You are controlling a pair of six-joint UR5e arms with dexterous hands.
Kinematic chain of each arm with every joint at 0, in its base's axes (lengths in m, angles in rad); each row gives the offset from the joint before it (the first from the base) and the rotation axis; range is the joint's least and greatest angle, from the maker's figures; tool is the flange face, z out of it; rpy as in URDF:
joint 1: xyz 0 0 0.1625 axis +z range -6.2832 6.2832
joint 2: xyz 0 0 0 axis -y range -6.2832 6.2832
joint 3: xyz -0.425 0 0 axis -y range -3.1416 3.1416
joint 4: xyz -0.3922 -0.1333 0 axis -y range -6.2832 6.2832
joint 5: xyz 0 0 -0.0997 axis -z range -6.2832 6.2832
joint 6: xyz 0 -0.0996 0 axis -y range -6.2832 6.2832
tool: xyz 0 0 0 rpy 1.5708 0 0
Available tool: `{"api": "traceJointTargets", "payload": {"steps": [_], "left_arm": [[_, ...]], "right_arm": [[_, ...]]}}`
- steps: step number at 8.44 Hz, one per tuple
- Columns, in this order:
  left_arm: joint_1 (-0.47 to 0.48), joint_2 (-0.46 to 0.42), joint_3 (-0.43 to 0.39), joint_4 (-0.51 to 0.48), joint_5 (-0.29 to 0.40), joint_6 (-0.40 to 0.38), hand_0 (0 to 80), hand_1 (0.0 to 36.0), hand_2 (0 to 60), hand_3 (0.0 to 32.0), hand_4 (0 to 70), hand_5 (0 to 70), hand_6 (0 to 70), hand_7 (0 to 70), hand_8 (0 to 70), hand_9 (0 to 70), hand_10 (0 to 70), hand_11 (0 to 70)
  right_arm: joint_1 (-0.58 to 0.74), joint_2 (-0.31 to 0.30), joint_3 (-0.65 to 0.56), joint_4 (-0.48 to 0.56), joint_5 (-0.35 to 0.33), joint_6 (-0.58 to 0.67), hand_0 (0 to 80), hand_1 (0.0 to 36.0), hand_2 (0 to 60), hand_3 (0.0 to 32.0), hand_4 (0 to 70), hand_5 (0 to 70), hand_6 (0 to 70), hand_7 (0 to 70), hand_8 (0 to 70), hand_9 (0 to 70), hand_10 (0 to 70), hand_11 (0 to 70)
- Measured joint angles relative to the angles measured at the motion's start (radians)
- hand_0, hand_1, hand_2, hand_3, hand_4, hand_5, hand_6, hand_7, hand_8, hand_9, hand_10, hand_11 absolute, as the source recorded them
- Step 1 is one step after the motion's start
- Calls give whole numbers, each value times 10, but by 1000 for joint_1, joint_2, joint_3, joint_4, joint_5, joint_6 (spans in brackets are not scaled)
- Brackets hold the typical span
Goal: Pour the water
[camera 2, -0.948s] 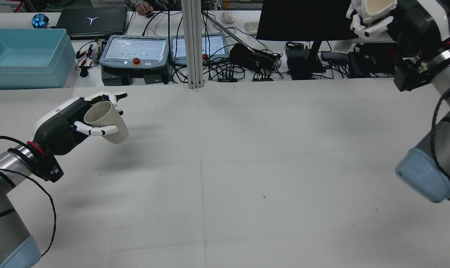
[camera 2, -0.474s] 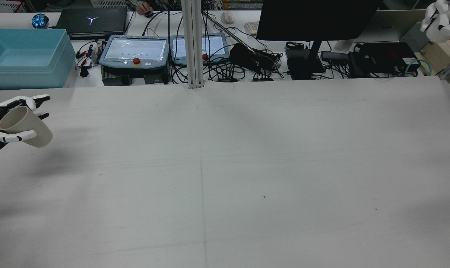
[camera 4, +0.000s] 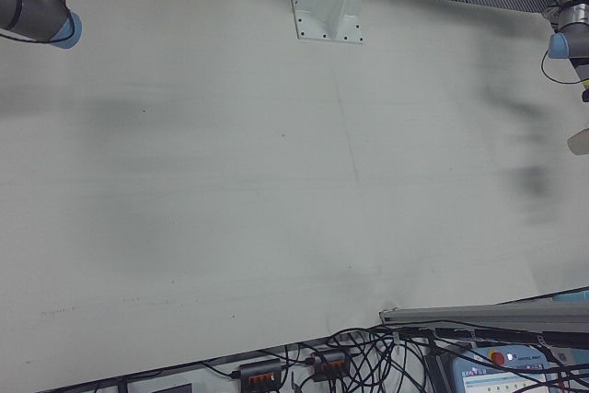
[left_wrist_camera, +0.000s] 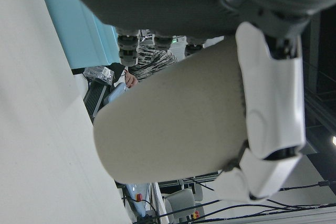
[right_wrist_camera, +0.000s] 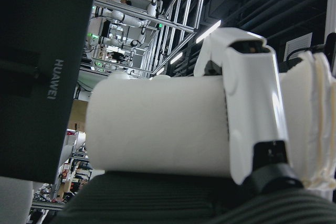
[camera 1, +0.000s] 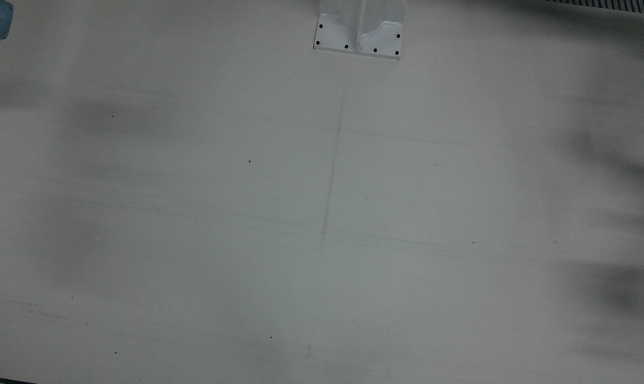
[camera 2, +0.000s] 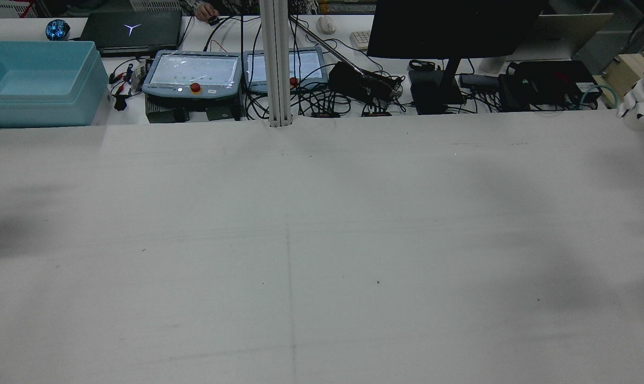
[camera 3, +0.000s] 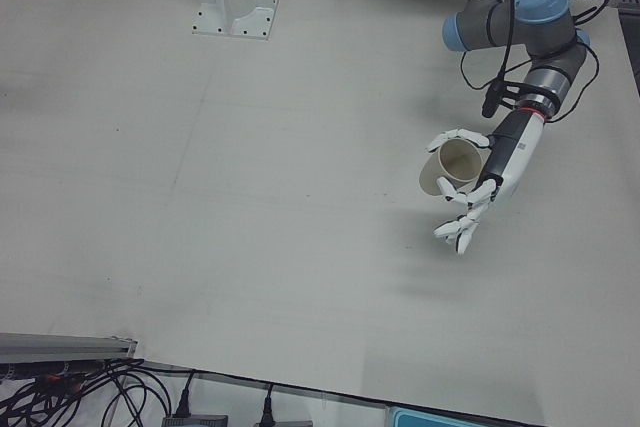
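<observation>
My left hand point(camera 3: 483, 180) is shut on a beige paper cup point(camera 3: 452, 169), held tilted above the table top, toward its right part, in the left-front view. The left hand view shows this beige cup point(left_wrist_camera: 173, 119) lying across the palm with white fingers point(left_wrist_camera: 270, 103) wrapped over it. My right hand point(camera 2: 643, 102) shows only as white fingers at the right edge of the rear view. In the right hand view it is shut on a white cup point(right_wrist_camera: 157, 127), a finger point(right_wrist_camera: 249, 114) clamped across it. Neither cup's contents can be seen.
The white table point(camera 2: 322, 240) is bare in the middle. Behind its far edge stand a teal bin point(camera 2: 39, 80), two teach pendants point(camera 2: 191, 74), a metal post point(camera 2: 276, 64), a black monitor point(camera 2: 450, 26) and tangled cables. A pedestal base point(camera 1: 359, 32) sits on the robot's side.
The left hand with the beige cup has slid off the left edge of the rear view. The right hand has dropped lower along the right edge, from the top corner.
</observation>
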Motion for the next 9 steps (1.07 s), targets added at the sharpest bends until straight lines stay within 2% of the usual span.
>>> {"api": "traceJointTargets", "payload": {"steps": [2, 3, 4, 5, 6, 7, 8, 9], "left_arm": [[-16, 57, 32, -74, 15, 26, 556, 310, 600, 0, 313, 700, 99, 202, 31, 27, 68, 121], [-17, 91, 37, -110, 17, 49, 554, 307, 600, 0, 313, 700, 97, 200, 30, 27, 67, 121], [-18, 122, 39, -144, 18, 73, 560, 304, 600, 0, 310, 700, 95, 199, 29, 26, 68, 121], [-17, 142, 39, -168, 18, 90, 561, 296, 595, 0, 305, 700, 93, 198, 30, 26, 68, 121], [-16, 153, 44, -186, 18, 104, 579, 292, 524, 0, 317, 700, 97, 195, 33, 27, 69, 123], [-14, 158, 64, -215, 17, 120, 610, 310, 516, 0, 340, 700, 102, 195, 37, 29, 71, 128], [-11, 159, 80, -240, 16, 138, 621, 315, 504, 0, 345, 700, 104, 200, 39, 30, 70, 126], [-6, 158, 87, -262, 15, 170, 623, 308, 480, 0, 350, 700, 110, 211, 41, 34, 71, 128]], "right_arm": [[-47, 89, -327, 183, 14, 0, 683, 360, 600, 0, 203, 700, 539, 657, 483, 622, 530, 700], [-87, 115, -446, 253, 58, -1, 677, 360, 600, 0, 196, 700, 524, 636, 476, 613, 525, 700], [-129, 127, -516, 301, 115, -1, 704, 360, 600, 0, 207, 700, 513, 620, 462, 594, 497, 700], [-154, 131, -545, 324, 154, -1, 649, 295, 329, 0, 183, 700, 330, 446, 275, 346, 258, 397], [-165, 131, -556, 334, 173, -1, 552, 192, 110, 0, 157, 700, 175, 266, 112, 103, 92, 149], [-170, 130, -555, 339, 181, 0, 509, 139, 16, 10, 94, 611, 87, 130, 42, 12, 21, 42], [-172, 128, -548, 339, 183, 6, 498, 107, 0, 216, 62, 254, 29, 60, 21, 0, 0, 0], [-172, 125, -533, 339, 182, 17, 490, 88, 0, 320, 49, 0, 4, 42, 22, 0, 0, 0]]}}
